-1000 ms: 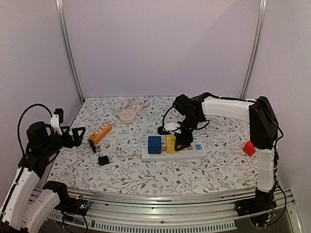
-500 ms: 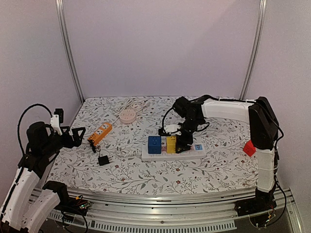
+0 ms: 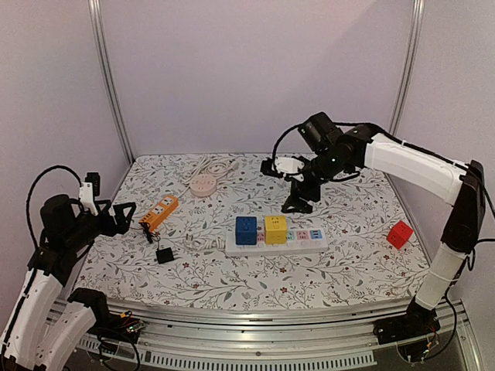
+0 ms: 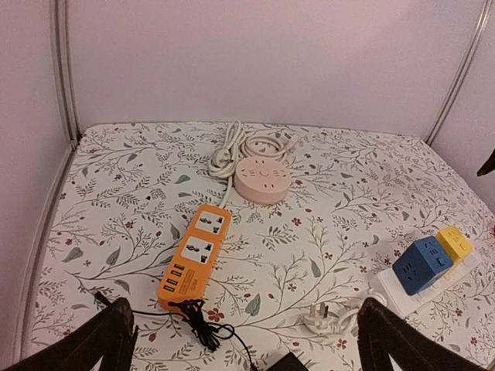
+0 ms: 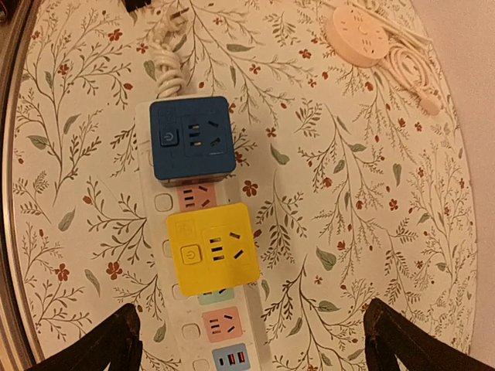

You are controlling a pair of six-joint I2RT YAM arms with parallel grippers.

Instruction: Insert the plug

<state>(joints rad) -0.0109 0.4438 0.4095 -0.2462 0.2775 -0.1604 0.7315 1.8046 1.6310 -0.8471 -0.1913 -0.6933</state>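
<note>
The yellow cube plug (image 3: 275,229) (image 5: 215,249) sits pushed into the white power strip (image 3: 313,241) (image 5: 152,178), beside a blue cube plug (image 3: 246,229) (image 5: 192,139). My right gripper (image 3: 298,205) (image 5: 259,348) hangs open in the air above the strip, with nothing between its fingers. A red cube plug (image 3: 399,233) lies on the cloth at the right. At the far left my left gripper (image 3: 127,217) (image 4: 249,340) is open and empty, pointing across the table at an orange power strip (image 3: 159,212) (image 4: 193,253).
A pink round socket (image 3: 203,184) (image 4: 262,178) with a coiled white cord lies at the back. The white strip's own three-pin plug (image 4: 319,317) and a black adapter (image 3: 165,255) lie left of the strip. Metal frame posts stand at the back corners.
My right gripper opened off the yellow cube plug and rose almost straight up from the strip. The yellow cube stays seated in the strip. The left arm has not moved.
</note>
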